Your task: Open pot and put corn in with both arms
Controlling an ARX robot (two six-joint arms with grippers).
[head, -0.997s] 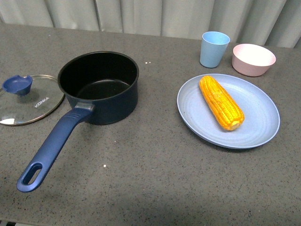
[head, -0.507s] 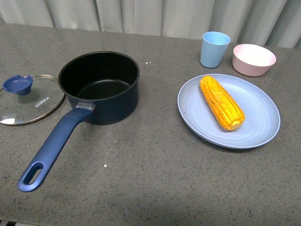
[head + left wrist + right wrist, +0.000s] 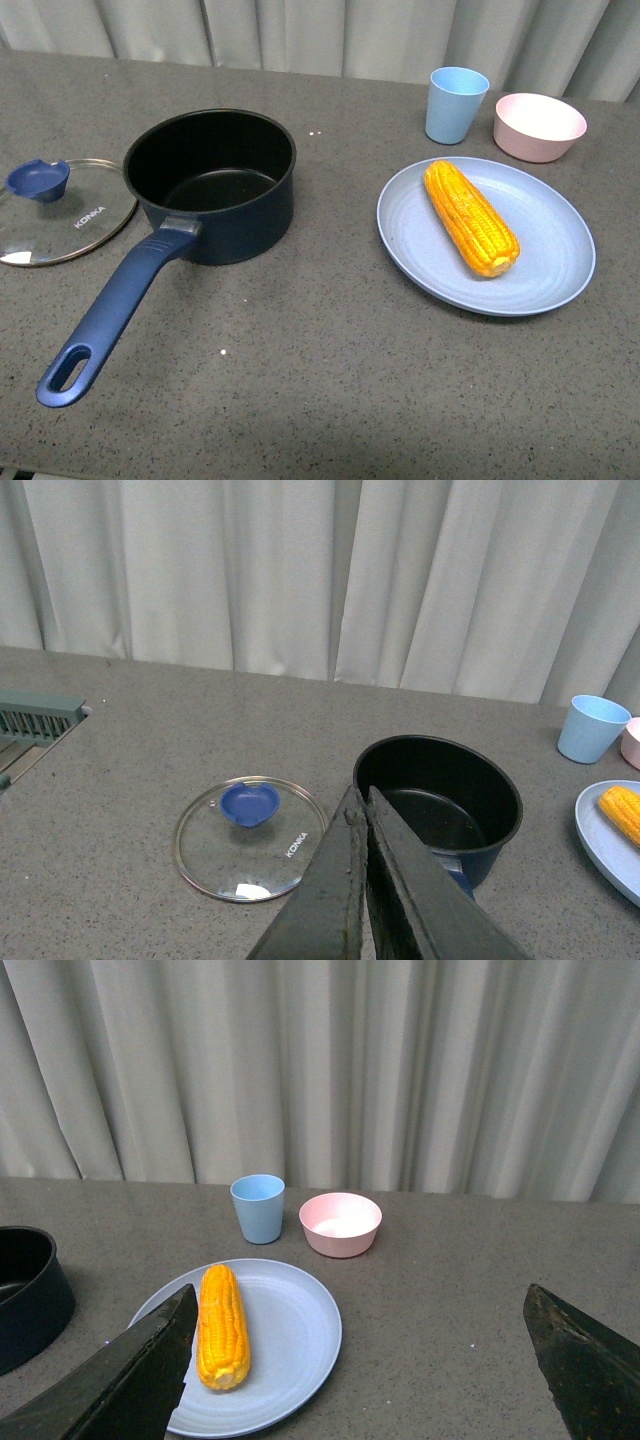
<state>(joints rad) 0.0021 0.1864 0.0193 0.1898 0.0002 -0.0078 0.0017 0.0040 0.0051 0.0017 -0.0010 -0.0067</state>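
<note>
The pot [image 3: 210, 185] stands open on the grey table [image 3: 320, 380]. Its black inside is empty, and its long blue handle [image 3: 110, 310] reaches back toward the robot. The glass lid [image 3: 65, 212] lies flat just left of the pot with its blue knob [image 3: 37, 180] upward. The left wrist view shows a narrow gap between the lid and the pot. The corn [image 3: 470, 217] lies well to the right of the pot on a blue plate [image 3: 540, 270], slanting with one end pointing away from the robot. On the far side of the plate from the robot, a blue cup [image 3: 457, 104] and a pink bowl [image 3: 540, 126] stand side by side.

Neither arm shows in the front view. In the left wrist view, the left gripper [image 3: 358, 805] has its fingers pressed together with nothing between them. The pot's rim lies just past the fingertips, and the lid is off to one side. In the right wrist view, the right gripper [image 3: 360, 1295] is spread wide and empty. The corn lies ahead of it on the plate, clear of both fingers and nearer the finger on the pot's side.
</note>
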